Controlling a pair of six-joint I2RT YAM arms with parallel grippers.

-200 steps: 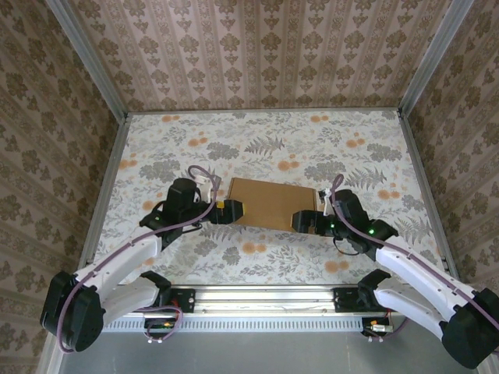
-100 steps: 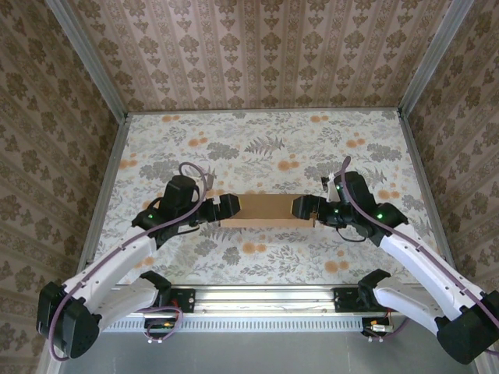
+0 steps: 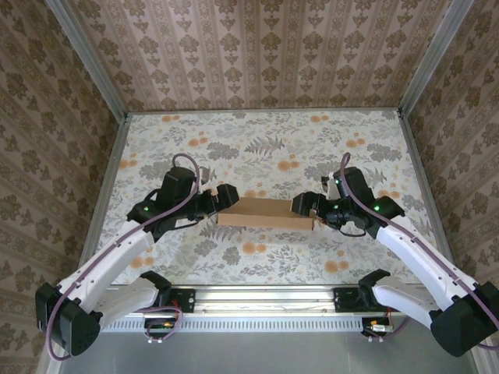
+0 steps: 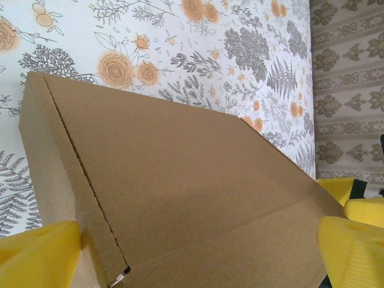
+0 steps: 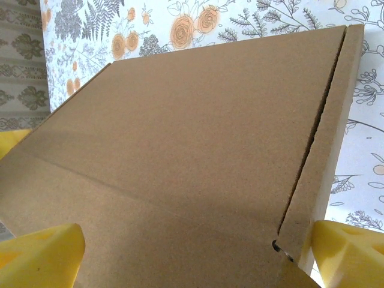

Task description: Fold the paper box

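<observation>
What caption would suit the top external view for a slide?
The left gripper and right gripper hold the ends of the brown paper box over a floral table.

White arm links [image 3: 117,257], black joints [image 3: 173,187], purple cables [image 3: 185,157], yellow gripper pads [image 4: 36,255]

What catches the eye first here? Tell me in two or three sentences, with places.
The brown paper box sits in the middle of the flowered table, seen nearly edge-on from above. The left gripper and right gripper clasp its two ends, one from each side. In the wrist views its plain cardboard face looms close, with yellow fingers at the lower corners.
</observation>
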